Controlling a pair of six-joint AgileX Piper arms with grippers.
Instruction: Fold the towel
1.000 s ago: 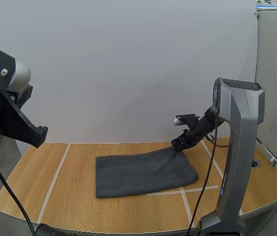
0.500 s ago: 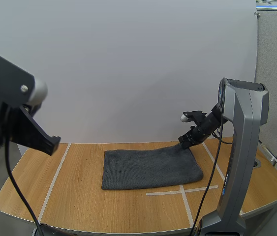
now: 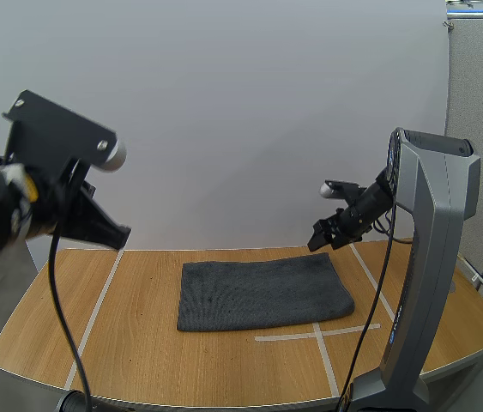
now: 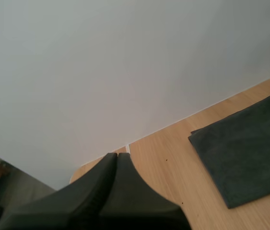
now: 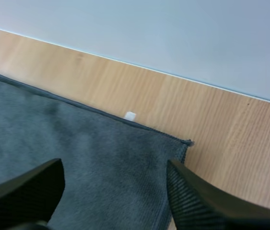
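Towel is lying flat, dark grey and folded, on the middle of the wooden table. I am holding my right gripper spread wide, hovering just above the towel's far right corner and gripping nothing. My left gripper is hanging off to the left, fingers pressed together, empty.

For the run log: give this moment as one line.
towel: flat on table | right hand: open, above towel's far right corner | left hand: shut, empty, raised left of towel
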